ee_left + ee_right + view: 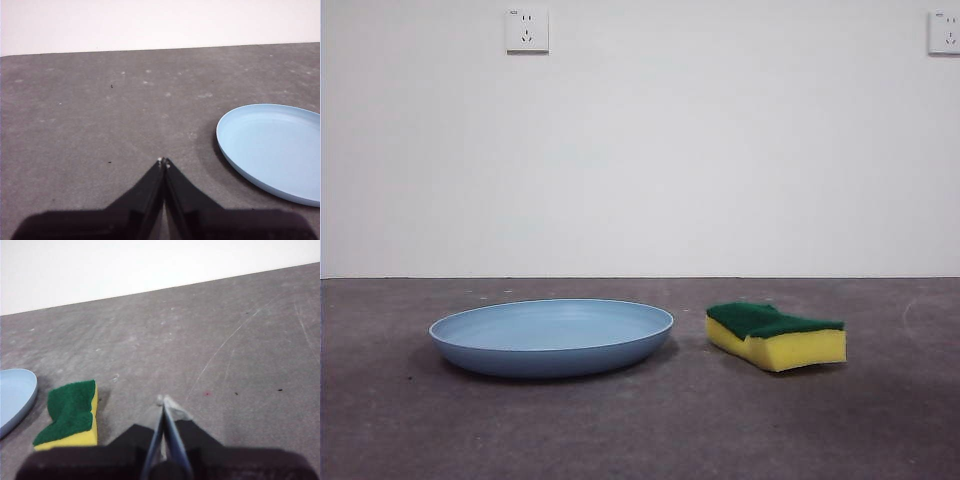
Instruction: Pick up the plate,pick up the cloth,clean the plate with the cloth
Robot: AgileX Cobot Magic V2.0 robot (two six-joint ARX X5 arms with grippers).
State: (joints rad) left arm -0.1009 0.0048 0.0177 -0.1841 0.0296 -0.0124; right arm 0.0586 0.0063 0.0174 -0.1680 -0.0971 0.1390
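Grey surface (640, 430): our left gripper (163, 161), jaws closed and empty, sits beside the stiff, light round blue plastic plate (272, 150); we'd pinch its rim. Our right gripper (164, 401), also closed, is near the soft yellow-and-green sponge cloth (70, 415).

Plate (272, 147) cut off at frame edge beside left gripper (164, 161); only a sliver beyond sponge (71, 412) near right gripper (163, 401). Wall socket (945, 32) clipped at corner.

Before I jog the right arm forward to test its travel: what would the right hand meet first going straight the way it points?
Likely nothing: the right hand, shut, points over bare table toward the wall. The sponge and plate lie off to one side.
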